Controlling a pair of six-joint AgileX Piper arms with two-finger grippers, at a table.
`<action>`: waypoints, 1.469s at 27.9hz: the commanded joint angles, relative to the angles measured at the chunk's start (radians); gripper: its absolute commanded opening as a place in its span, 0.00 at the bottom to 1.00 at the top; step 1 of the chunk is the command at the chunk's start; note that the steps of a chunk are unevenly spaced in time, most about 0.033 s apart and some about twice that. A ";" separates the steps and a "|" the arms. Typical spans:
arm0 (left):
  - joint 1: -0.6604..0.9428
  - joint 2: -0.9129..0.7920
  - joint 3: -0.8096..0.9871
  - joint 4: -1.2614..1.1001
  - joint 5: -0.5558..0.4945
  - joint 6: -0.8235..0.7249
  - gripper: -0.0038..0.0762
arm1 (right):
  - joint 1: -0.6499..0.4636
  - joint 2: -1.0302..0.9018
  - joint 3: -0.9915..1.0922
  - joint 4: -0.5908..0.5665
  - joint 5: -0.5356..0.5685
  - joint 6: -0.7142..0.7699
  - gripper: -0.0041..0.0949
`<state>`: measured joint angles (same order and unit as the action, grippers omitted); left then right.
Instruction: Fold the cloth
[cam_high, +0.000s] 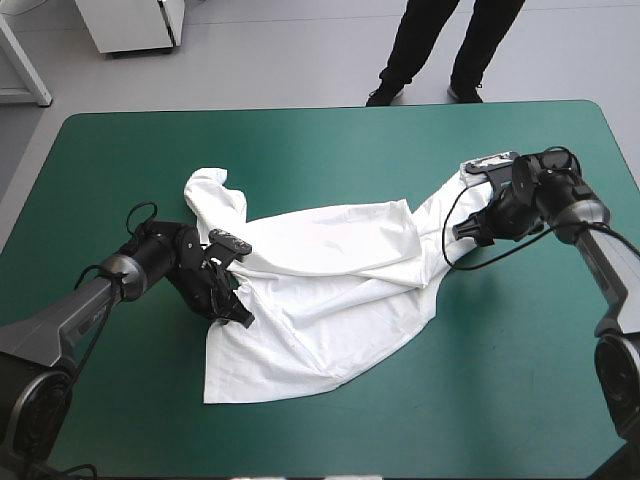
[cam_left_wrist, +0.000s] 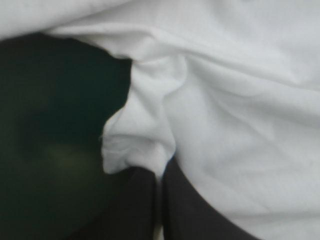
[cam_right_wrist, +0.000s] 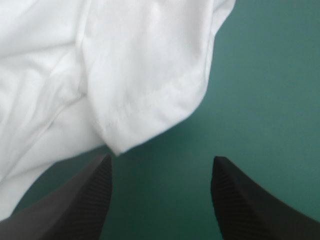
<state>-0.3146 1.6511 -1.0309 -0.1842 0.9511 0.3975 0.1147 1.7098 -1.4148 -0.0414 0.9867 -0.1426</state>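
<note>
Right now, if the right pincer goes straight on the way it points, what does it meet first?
Most likely the T-shirt: its hemmed corner lies just ahead of the open right pincer, with only bare teal-green cover between.

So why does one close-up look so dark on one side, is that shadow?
Likely shadow: in the left wrist view the T-shirt, bunched in the shut end effector, shades the teal-green cover; the right wrist view shows that cover evenly lit; the high view has only soft shadows.

The left arm (cam_high: 60, 325) and right arm (cam_high: 608, 255) are smooth grey tubes with bulky black rounded wrists. The right tool (cam_right_wrist: 162, 159) has two broad black fins, finely ribbed.
</note>
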 joint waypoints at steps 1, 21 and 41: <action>-0.013 0.019 0.015 -0.107 -0.013 0.000 0.02 | -0.052 0.014 -0.079 0.076 -0.009 0.001 0.60; -0.013 0.019 0.015 -0.104 -0.006 0.000 0.02 | -0.107 0.255 -0.114 0.350 -0.030 -0.146 0.41; -0.013 -0.122 -0.197 0.024 0.156 -0.039 0.02 | -0.105 0.080 -0.171 0.273 0.134 -0.199 0.03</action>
<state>-0.3214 1.6163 -1.1586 -0.1883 1.0470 0.3804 0.0098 1.9204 -1.5497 0.2549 1.0859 -0.3386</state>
